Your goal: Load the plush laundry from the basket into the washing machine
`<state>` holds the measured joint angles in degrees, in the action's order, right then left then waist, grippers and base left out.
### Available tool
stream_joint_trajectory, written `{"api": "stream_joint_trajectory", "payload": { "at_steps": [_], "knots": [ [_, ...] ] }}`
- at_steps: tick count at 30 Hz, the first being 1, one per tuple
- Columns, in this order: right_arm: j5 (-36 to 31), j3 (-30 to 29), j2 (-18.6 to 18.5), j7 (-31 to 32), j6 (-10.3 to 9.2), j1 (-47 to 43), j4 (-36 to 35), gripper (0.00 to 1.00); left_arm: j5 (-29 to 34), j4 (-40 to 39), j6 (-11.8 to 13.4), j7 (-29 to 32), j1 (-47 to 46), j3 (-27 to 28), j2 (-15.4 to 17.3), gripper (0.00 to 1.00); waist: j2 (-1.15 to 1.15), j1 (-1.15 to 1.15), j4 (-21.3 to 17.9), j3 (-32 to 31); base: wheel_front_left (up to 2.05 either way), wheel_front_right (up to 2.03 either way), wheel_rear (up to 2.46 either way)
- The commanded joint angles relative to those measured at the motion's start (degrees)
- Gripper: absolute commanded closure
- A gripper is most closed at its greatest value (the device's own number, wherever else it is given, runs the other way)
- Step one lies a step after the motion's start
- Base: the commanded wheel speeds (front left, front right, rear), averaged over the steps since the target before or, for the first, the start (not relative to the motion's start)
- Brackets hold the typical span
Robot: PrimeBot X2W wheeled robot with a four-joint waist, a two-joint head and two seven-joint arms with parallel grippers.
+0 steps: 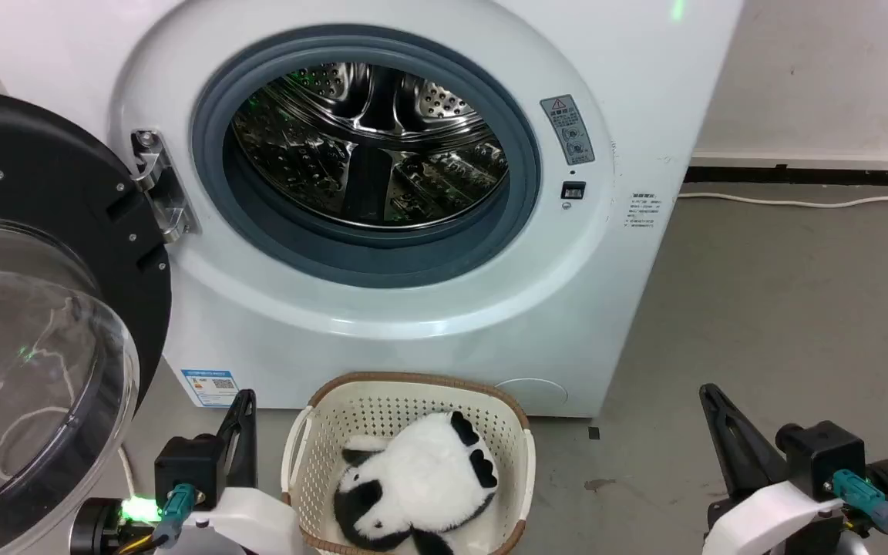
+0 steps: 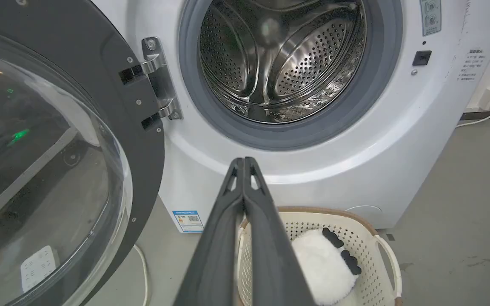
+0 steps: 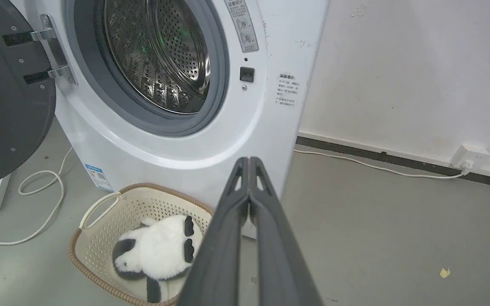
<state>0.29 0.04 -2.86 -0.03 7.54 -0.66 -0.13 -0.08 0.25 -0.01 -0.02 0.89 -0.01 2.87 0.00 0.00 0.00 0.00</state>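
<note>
Bright even light; glare on steel drum [image 1: 371, 146] and clear door [image 1: 28, 370]; wrist views bowed at edges.

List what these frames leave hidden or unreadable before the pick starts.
Plush laundry: near end cut off by the head view's bottom edge; in the left wrist view the left gripper lies across it.
Basket floor: largely covered by the plush laundry.
Stickers on the washing machine: print too small to read in any view.
Door: cut off by the head view's left edge.
</note>
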Motion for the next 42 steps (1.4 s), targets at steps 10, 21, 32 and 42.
{"api": "stream_joint_trajectory", "payload": {
  "at_steps": [10,21,32,42],
  "knots": [
    [-0.3,0.0,0.0,0.0,-0.05,0.7,0.1,1.00,0.1,-0.2,0.0,0.0,-0.9,0.0,0.0,1.00,0.00,0.00,0.0,0.0,0.00,0.00,0.00],
    [-0.3,0.0,0.0,0.0,-0.05,0.7,0.1,1.00,0.1,-0.2,0.0,0.0,-0.9,0.0,0.0,1.00,0.00,0.00,0.0,0.0,0.00,0.00,0.00],
    [-0.3,0.0,0.0,0.0,-0.05,0.7,0.1,1.00,0.1,-0.2,0.0,0.0,-0.9,0.0,0.0,1.00,0.00,0.00,0.0,0.0,0.00,0.00,0.00],
    [0.4,0.0,0.0,-0.3,0.00,-0.1,0.0,0.00,-0.1,0.0,0.1,-0.3,0.0,-0.3,0.0,0.00,0.00,0.00,0.0,0.0,0.00,0.00,0.00]
  ]
}}
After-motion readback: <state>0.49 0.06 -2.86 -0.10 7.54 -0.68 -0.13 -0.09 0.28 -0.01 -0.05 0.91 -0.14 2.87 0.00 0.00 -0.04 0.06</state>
